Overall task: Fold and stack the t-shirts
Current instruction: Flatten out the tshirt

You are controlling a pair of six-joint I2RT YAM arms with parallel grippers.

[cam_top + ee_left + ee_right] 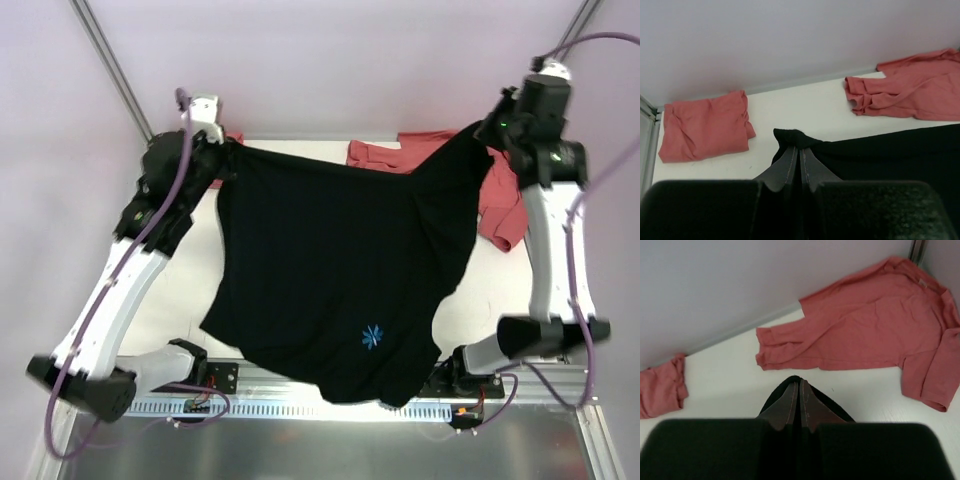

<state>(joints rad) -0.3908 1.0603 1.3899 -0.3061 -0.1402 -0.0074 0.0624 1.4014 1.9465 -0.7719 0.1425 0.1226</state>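
While both claws are clamping down hard, the left gripper is pinching one far corner of the black t-shirt and the right gripper is pinching the opposite far corner, each pair of jaws closing fully on a small tuft of cloth. Item one, the black shirt, is hanging as a sagging sheet between the two raised arms, its starburst mark facing up and its near edge drooping over the arm bases. It is probably being held wide like this so it can be laid out flat and smooth for folding. Item two, a folded salmon-red shirt, is lying at the far left of the white table, seemingly marking where the stack is starting. Item three, a loose salmon-red shirt, is sprawling unfolded at the far right, partly under the black cloth in the overhead view, and is apparently waiting its turn.
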